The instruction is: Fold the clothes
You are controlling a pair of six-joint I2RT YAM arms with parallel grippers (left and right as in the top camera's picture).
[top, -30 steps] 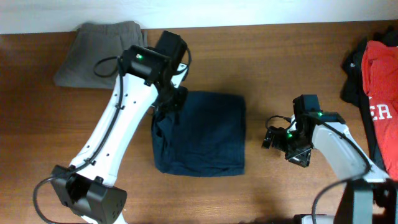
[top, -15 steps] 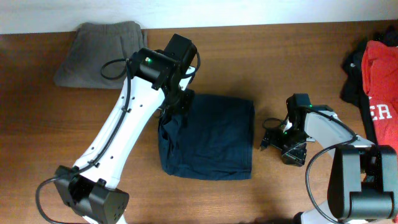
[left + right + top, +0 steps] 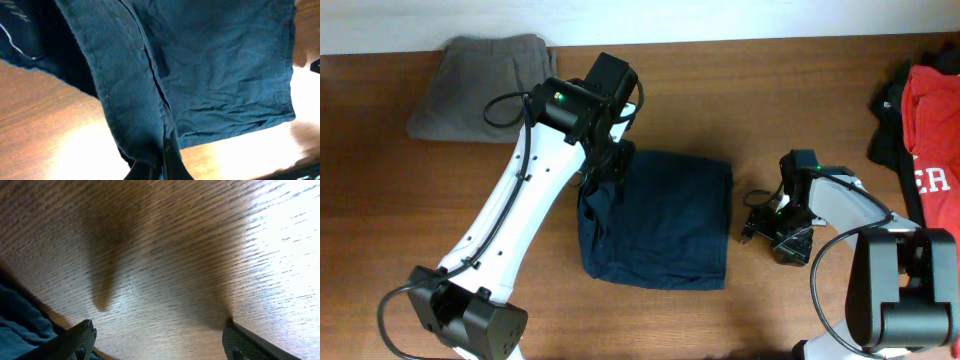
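Left end effector is clamped on the far-left edge of the shorts, lifting the cloth there. The rest lies flat mid-bench, spreading right and toward the bases. Right end effector is wide, empty, just beside the right edge. Shorts: navy, near-square folded block, seams showing, slightly skewed.

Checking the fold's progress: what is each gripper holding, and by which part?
Left gripper pinches the navy shorts by a seamed edge at their far-left corner; right gripper holds nothing.
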